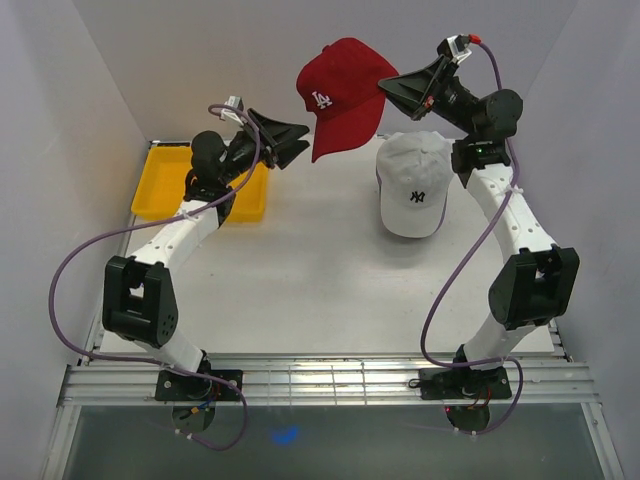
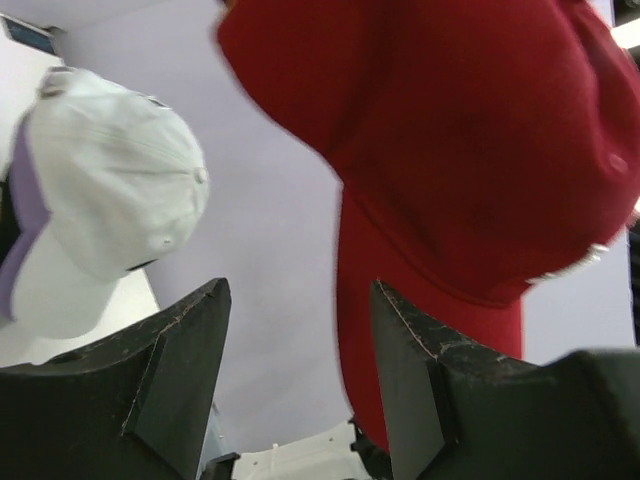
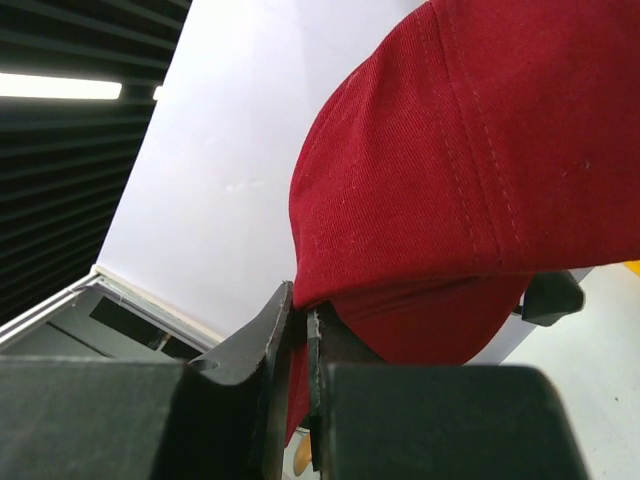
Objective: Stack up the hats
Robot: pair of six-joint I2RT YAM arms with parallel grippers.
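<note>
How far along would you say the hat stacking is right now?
Done: the white cap sits on the table, seemingly over a lavender cap. In hand: the right gripper is shut on the red cap, held in the air; the left gripper is open beside it. Left: setting the red cap on the white cap.

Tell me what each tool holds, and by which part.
The right tool is shut on the red hat, pinching the rim of its crown. The left tool is open, holding nothing.
</note>
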